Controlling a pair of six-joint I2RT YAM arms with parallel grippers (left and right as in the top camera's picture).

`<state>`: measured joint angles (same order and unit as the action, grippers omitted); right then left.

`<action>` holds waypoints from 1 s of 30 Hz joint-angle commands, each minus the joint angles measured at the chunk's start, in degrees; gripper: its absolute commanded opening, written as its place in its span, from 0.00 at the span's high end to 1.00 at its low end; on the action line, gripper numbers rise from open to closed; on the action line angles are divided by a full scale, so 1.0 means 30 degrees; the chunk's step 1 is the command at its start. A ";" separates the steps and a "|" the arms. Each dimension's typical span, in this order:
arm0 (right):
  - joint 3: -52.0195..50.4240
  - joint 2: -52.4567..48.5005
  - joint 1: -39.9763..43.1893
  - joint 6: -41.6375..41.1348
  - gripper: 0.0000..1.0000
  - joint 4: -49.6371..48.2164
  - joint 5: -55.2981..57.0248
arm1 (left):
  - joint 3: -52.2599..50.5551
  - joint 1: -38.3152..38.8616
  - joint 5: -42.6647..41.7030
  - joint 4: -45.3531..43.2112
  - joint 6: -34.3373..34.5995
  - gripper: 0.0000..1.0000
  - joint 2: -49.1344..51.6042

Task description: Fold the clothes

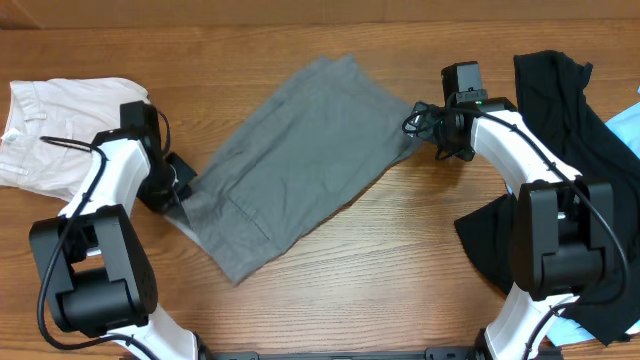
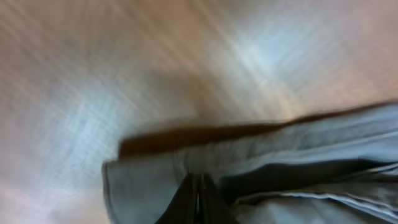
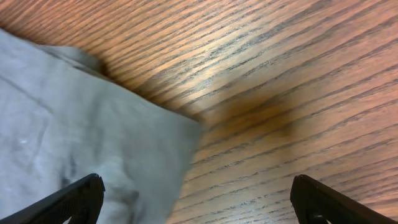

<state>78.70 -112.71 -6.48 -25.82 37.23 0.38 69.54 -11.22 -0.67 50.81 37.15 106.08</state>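
The medium-grey shorts (image 1: 290, 160) lie folded in a slanted strip across the table middle. My left gripper (image 1: 178, 192) sits at their lower left edge; in the blurred left wrist view its fingers (image 2: 198, 202) are pressed together on the grey fabric (image 2: 149, 186). My right gripper (image 1: 428, 125) hovers at the shorts' right corner. In the right wrist view its fingers (image 3: 199, 202) are spread wide open over the grey corner (image 3: 93, 149) and bare wood, holding nothing.
A white folded garment (image 1: 50, 140) lies at the far left. A black garment (image 1: 560, 120) and a light blue cloth (image 1: 625, 135) lie at the right, under and beside my right arm. The table is wood (image 1: 400, 250).
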 commanded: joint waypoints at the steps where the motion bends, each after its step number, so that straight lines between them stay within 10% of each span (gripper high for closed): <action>1: 0.0131 -0.0051 -0.0066 0.0284 0.00 -0.0007 -0.0036 | -0.0109 0.0138 0.0051 0.1377 0.0080 0.96 0.0714; 10: 0.0131 -0.0058 -0.0066 0.5122 0.00 -0.0597 -0.4444 | -0.0306 0.0146 0.0073 0.2994 0.0029 0.76 0.0721; 25: 0.0131 -0.2127 -0.0066 0.5136 0.05 -0.2441 -0.7191 | -0.0313 0.0146 0.0750 0.3563 -0.0459 0.78 0.0721; 27: 0.0131 -0.2127 -0.0066 0.5136 0.14 -0.2827 -0.7322 | -0.0393 0.0146 0.0794 0.3555 -0.0459 0.78 0.0721; 30: 0.0131 -0.2127 -0.0066 0.5129 0.87 -0.3191 -0.7249 | -0.0925 0.0146 0.0780 0.3096 -0.0364 0.78 0.0721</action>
<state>78.74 -118.58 -6.48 -10.52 28.32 -19.70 68.75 -11.22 0.10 60.90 36.91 107.48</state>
